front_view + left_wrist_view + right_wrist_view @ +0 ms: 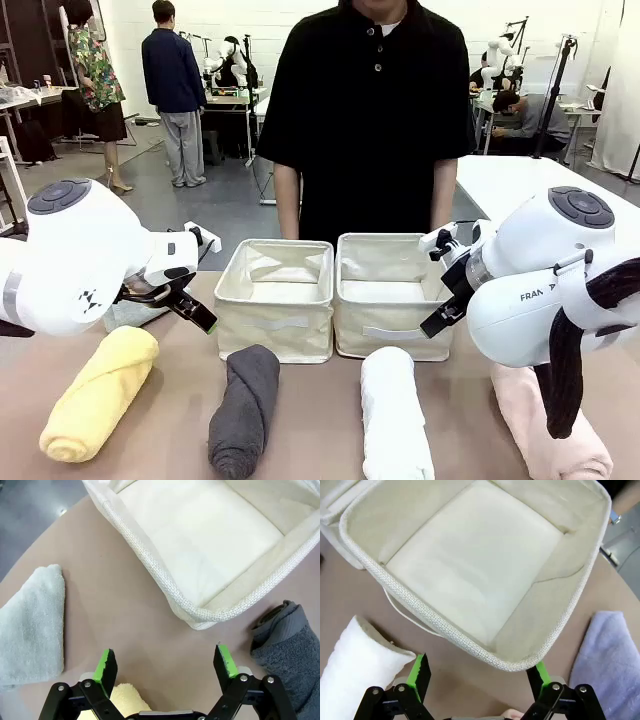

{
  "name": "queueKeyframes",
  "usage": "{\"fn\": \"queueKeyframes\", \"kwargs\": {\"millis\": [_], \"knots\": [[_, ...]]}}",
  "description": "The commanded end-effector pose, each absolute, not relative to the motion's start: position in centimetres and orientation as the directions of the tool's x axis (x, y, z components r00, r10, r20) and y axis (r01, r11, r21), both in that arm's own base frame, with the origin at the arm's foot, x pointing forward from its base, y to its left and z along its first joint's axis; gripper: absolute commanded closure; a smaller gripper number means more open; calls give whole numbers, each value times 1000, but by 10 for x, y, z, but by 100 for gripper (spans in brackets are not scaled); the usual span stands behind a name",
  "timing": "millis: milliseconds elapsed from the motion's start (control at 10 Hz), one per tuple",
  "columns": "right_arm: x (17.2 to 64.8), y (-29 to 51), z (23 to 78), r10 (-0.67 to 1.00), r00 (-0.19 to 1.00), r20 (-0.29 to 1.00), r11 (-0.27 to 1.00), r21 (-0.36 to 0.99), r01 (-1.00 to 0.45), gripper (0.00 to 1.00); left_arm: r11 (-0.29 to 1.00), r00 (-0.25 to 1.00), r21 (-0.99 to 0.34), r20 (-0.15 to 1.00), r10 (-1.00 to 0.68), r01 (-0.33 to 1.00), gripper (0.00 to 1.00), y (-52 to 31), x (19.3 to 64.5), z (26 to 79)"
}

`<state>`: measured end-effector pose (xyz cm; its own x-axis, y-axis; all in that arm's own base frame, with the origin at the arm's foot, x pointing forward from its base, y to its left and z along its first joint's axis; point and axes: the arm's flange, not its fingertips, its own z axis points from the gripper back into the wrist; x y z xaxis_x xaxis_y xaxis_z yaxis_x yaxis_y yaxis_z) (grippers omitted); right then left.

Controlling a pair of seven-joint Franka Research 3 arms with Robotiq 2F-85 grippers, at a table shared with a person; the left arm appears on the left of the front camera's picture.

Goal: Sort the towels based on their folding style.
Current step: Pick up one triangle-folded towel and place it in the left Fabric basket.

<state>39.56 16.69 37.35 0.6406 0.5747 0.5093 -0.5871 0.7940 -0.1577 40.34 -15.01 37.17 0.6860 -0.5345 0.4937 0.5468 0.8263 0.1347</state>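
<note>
As the bins [275, 322] stand empty, sorting has not started: my left tool [166, 662] hangs wide near the yellow roll [126, 698] on the desk [320, 425], my right tool [479, 672] wide by the white roll [355, 670], both holding nothing; next, I judge, I should descend and pinch one

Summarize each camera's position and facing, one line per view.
Front: between the arms, facing the person across the table; left gripper and right gripper show.
Left wrist: looks down its open fingers at the left bin, mint towel.
Right wrist: looks down its open fingers at the right bin, blue towel.
Shared: grey towel front/left wrist; white towel front/right wrist.
</note>
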Motion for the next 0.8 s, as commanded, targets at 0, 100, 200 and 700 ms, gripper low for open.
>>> {"fn": "queueKeyframes", "kwargs": {"millis": [0, 100, 200, 700], "knots": [[396, 167, 373, 575, 641, 509, 794, -158, -587, 0, 826, 686, 135, 494, -535, 547, 0, -150, 403, 372], [396, 167, 373, 575, 641, 509, 794, -158, -587, 0, 826, 686, 135, 494, -535, 547, 0, -150, 403, 372], [396, 167, 373, 575, 641, 509, 794, -158, -587, 0, 826, 686, 135, 494, -535, 547, 0, -150, 403, 372], [396, 167, 373, 575, 641, 509, 794, -158, -587, 0, 826, 686, 135, 494, -535, 547, 0, -150, 403, 372]]}}
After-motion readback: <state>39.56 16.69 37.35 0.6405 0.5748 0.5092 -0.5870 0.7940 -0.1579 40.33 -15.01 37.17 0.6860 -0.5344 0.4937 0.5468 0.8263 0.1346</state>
